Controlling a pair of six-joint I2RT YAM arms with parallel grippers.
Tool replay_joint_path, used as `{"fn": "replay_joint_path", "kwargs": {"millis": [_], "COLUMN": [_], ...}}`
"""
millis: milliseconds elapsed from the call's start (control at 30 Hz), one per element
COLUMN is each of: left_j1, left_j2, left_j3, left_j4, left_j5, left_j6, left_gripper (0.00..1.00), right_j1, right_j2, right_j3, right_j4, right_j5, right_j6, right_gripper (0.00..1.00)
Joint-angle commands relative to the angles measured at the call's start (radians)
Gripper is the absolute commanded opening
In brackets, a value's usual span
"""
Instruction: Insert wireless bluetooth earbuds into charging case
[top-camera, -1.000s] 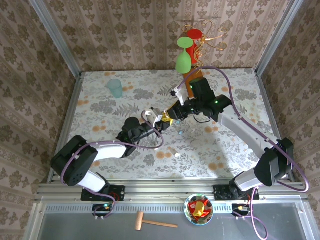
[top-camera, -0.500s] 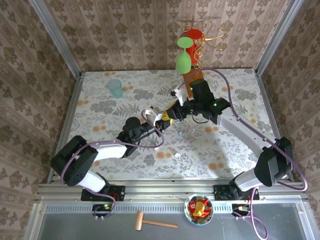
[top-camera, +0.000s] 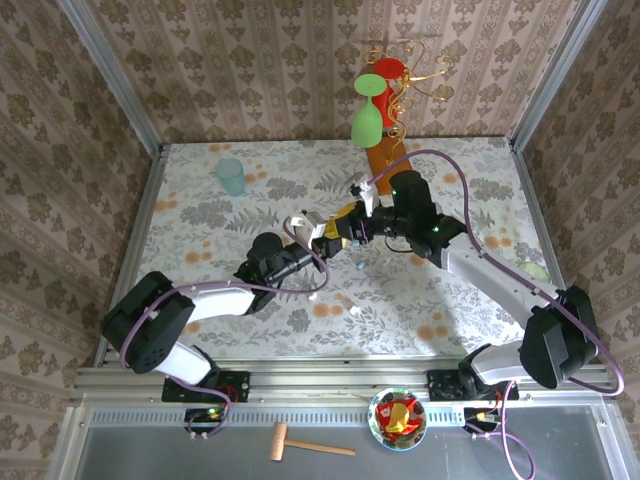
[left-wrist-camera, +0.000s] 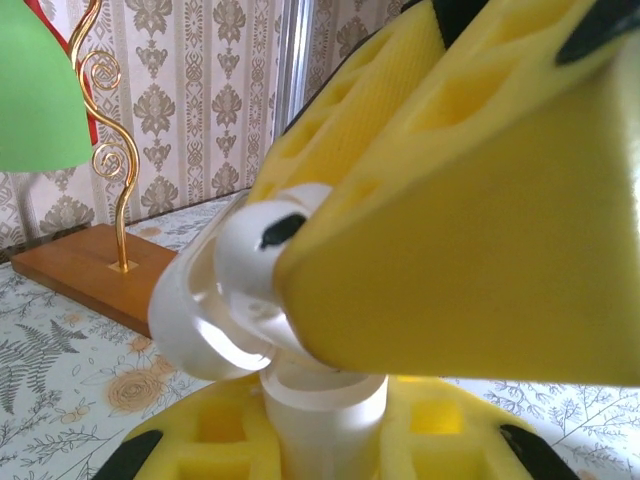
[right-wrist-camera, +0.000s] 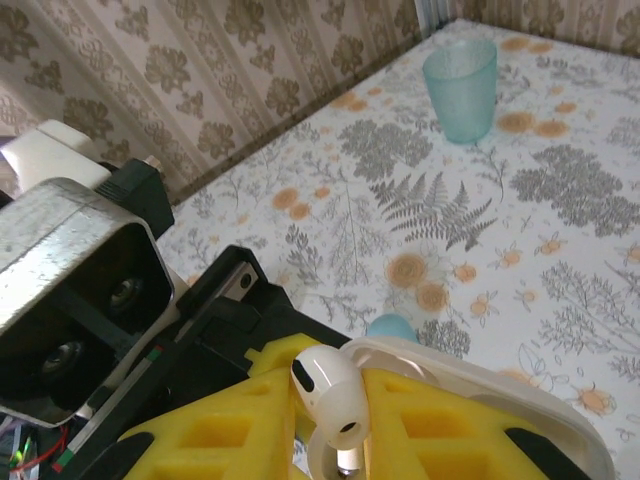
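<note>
The right gripper (right-wrist-camera: 328, 405) has its yellow foam fingers pressed together on a small glossy white earbud (right-wrist-camera: 322, 378). The bud's rounded head pokes out past the fingertips and its stem points down toward the case, so its long axis lies across the fingers. Just ahead of those fingertips, a touch to their right, curves the rim of the open white rounded plastic charging case (right-wrist-camera: 470, 385). The left gripper (left-wrist-camera: 325, 445) pinches the case's lower body between its own yellow pads, with the lid (left-wrist-camera: 185, 300) standing open to one side. From the left wrist, the bud sits in the hollow between lid and body; whether it touches a socket I cannot tell. Since the stem seems to lead rather than the head, I judge the bud may not need turning before it is pushed home
</note>
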Motion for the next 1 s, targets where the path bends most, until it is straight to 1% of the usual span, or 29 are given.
{"fn": "replay_joint_path", "kwargs": {"millis": [0, 300, 500, 667, 967], "left_j1": [-0.007, -0.008, -0.015, -0.021, -0.02], "left_j2": [-0.045, -0.065, -0.07, -0.073, -0.097], "left_j3": [0.049, 0.054, 0.077, 0.105, 0.125], "left_j4": [0.01, 0.01, 0.022, -0.017, -0.041], "left_j5": [-0.018, -0.031, -0.034, -0.084, -0.123], "left_j6": [-0.05, -0.078, -0.122, -0.173, -0.244], "left_gripper": [0.0, 0.0, 0.0, 0.0, 0.0], "right_j1": [-0.006, -0.006, -0.006, -0.006, -0.008], "right_j2": [-0.019, -0.015, -0.004, -0.008, -0.031], "right_j3": [-0.037, -0.1, -0.132, -0.164, -0.199], "right_j4": [0.112, 0.245, 0.307, 0.372, 0.342], "right_j5": [0.009, 0.027, 0.038, 0.03, 0.06], "right_j6": [0.052, 0.092, 0.105, 0.132, 0.095], "right_gripper": [0.22, 0.22, 0.22, 0.22, 0.22]}}
